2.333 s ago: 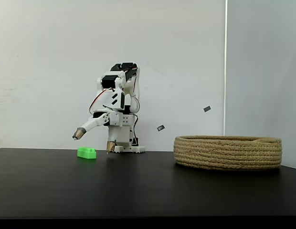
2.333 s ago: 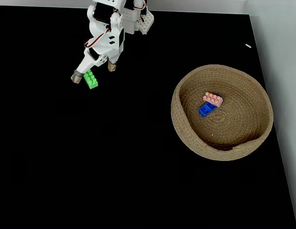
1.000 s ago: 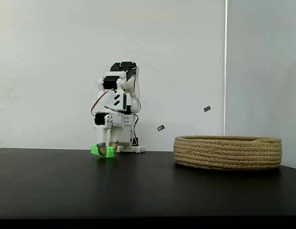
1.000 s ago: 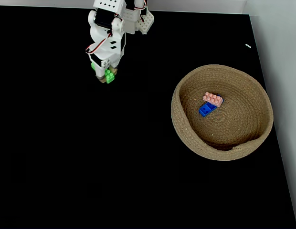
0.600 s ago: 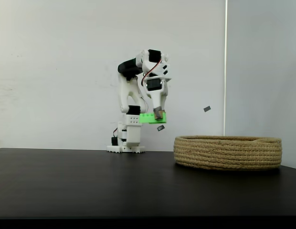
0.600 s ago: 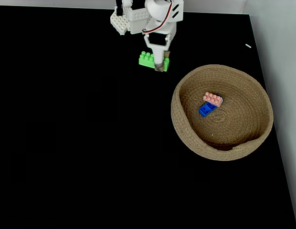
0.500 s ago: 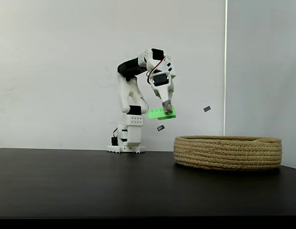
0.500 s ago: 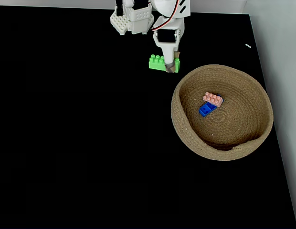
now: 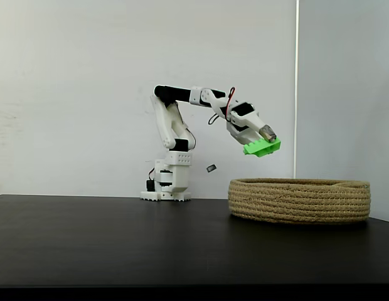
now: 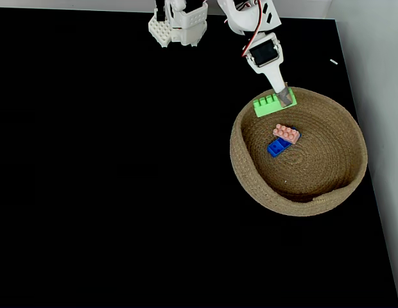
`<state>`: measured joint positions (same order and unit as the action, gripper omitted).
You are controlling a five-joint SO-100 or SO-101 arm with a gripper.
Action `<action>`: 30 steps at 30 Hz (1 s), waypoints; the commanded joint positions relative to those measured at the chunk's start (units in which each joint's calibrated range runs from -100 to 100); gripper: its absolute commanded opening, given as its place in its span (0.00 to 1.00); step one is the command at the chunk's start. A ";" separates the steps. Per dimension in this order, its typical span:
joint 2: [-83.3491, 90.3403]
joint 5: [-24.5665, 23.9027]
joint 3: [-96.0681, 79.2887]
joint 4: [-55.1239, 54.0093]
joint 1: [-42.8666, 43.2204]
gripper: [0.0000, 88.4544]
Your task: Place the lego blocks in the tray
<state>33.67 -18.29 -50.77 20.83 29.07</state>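
My gripper [image 9: 268,135] [image 10: 285,98] is shut on a bright green lego block [image 9: 261,147] [image 10: 269,104]. It holds the block in the air above the far-left rim of the tray [image 9: 300,200] [image 10: 250,179], a wide round basket of coiled tan rope. Inside the tray lie a pale pink block [image 10: 286,133] and a blue block [image 10: 276,147], the pink one partly over the blue. From the side, the tray's wall hides those two.
The arm's white base [image 9: 166,185] [image 10: 178,25] stands at the back of the black table [image 9: 119,244] [image 10: 109,192]. The table's right edge [image 10: 363,147] runs just past the tray, with a white wall behind.
The arm has swung from beside its base out to the right, carrying the green block up and over the tray's rim. Before that it shut on the block on the table.
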 commanded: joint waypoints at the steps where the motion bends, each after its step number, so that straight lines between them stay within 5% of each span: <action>1: 3.56 2.78 -4.90 -15.62 2.92 0.02; 8: -0.05 -0.44 -4.81 -15.96 4.65 0.30; 13: -0.31 -0.68 -5.27 -15.87 4.23 0.33; 19: 5.62 -0.10 -5.63 -6.29 0.52 0.19; 23: 12.76 2.20 -7.00 1.04 -6.81 0.00; 30: 31.93 10.21 -11.56 15.20 -20.42 0.00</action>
<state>54.20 -11.40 -62.35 29.03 14.50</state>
